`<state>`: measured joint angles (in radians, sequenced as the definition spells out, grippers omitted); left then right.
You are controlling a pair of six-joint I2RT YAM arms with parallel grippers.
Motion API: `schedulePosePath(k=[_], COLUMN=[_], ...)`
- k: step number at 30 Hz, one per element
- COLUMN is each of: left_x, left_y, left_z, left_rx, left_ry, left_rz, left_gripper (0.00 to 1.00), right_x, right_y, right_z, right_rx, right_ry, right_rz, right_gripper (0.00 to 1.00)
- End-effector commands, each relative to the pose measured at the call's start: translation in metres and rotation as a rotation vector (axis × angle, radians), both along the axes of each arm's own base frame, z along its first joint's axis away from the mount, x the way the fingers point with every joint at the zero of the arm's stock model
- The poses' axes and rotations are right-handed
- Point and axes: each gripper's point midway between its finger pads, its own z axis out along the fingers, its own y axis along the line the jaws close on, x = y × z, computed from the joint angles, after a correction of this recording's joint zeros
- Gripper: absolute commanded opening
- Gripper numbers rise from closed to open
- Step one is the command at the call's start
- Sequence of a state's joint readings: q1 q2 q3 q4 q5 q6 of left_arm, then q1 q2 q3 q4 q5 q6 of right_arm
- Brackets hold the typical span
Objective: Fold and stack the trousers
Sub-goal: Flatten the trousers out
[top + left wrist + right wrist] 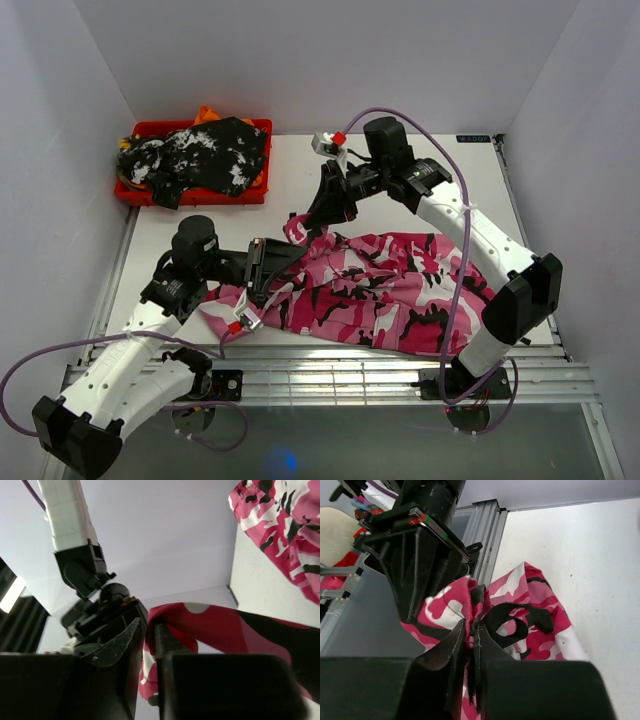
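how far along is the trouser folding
Early. Done: nothing looks folded or stacked; the pink trousers lie spread out and rumpled. In hand: the left gripper and right gripper each pinch a bit of their cloth. Left: the folds, the stacking, and the black-and-white garment bunched in the red bin.

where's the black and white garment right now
In the top view the black-and-white garment lies in the red tray at the far left corner of the table, apart from the pink camouflage trousers.
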<state>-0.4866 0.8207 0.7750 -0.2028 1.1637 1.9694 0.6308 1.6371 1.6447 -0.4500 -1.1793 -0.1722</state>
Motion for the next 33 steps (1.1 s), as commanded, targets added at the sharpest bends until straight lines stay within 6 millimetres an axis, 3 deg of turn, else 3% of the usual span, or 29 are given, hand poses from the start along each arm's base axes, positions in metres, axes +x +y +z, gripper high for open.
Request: schedulePosePath(k=[1,3,4,5,7,8,11,12,13,14,16,19,20,21,22,24,25,27,28,31,33], left_x=[0.002,0.017,0.024,0.031,0.051,0.060,0.088,0.092,0.092,0.090,0.085,0.073,0.078,0.082,0.086,0.096,0.099,0.111,0.115,0.131,0.139], left_y=[0.001,0.008,0.011,0.015,0.029,0.034,0.057,0.059,0.059,0.057,0.047,0.039,0.036,0.035,0.033,0.025,0.021,0.011,0.007,-0.003,-0.010], left_z=[0.011,0.020,0.019,0.027,0.035,0.045,0.054,0.050,0.062,0.034,0.006,-0.029,-0.046,-0.051,-0.052,-0.036,-0.026,0.003,0.006,-0.008,-0.019], left_rx=[-0.011,-0.033,-0.044,-0.080,-0.121,-0.164,-0.266,-0.282,-0.282,-0.189,-0.084,0.021,0.057,0.053,0.033,-0.071,-0.103,-0.203,-0.217,-0.223,-0.254], left_ry=[-0.076,-0.023,0.002,0.050,0.091,0.101,0.314,0.465,0.541,0.685,0.909,1.219,1.305,1.355,1.393,1.492,1.519,1.665,1.738,2.043,2.196], left_rz=[0.021,0.135,0.179,0.231,0.379,0.432,0.620,0.650,0.657,0.683,0.677,0.690,0.726,0.746,0.759,0.735,0.713,0.675,0.672,0.692,0.698], left_gripper=[0.32,0.50,0.71,0.76,0.81,0.81,0.84,0.84,0.81,0.76,0.71,0.71,0.70,0.69,0.69,0.71,0.77,0.84,0.85,0.88,0.88], right_x=[0.012,0.054,0.077,0.115,0.160,0.189,0.230,0.234,0.240,0.240,0.246,0.242,0.236,0.233,0.227,0.207,0.197,0.164,0.153,0.112,0.102], right_y=[-0.002,-0.021,-0.031,-0.058,-0.093,-0.127,-0.195,-0.208,-0.230,-0.237,-0.260,-0.282,-0.285,-0.289,-0.289,-0.281,-0.271,-0.258,-0.253,-0.245,-0.241], right_z=[0.035,0.045,0.050,0.065,0.083,0.099,0.142,0.159,0.175,0.182,0.190,0.204,0.210,0.215,0.220,0.232,0.235,0.251,0.257,0.279,0.272], right_rx=[0.055,0.047,0.039,0.062,0.084,0.125,0.214,0.256,0.283,0.295,0.314,0.309,0.303,0.307,0.317,0.352,0.374,0.465,0.492,0.558,0.535], right_ry=[-0.125,-0.163,-0.172,-0.153,-0.138,-0.173,-0.188,-0.226,-0.272,-0.304,-0.390,-0.490,-0.536,-0.553,-0.570,-0.594,-0.600,-0.637,-0.651,-0.673,-0.657], right_rz=[-0.071,-0.235,-0.325,-0.460,-0.662,-0.772,-1.069,-1.125,-1.247,-1.295,-1.433,-1.590,-1.604,-1.619,-1.614,-1.572,-1.518,-1.446,-1.421,-1.347,-1.322], right_gripper=[0.08,0.08,0.08,0.08,0.08,0.08,0.08,0.08,0.08,0.08,0.08,0.08,0.08,0.08,0.08,0.08,0.08,0.08,0.08,0.08,0.08])
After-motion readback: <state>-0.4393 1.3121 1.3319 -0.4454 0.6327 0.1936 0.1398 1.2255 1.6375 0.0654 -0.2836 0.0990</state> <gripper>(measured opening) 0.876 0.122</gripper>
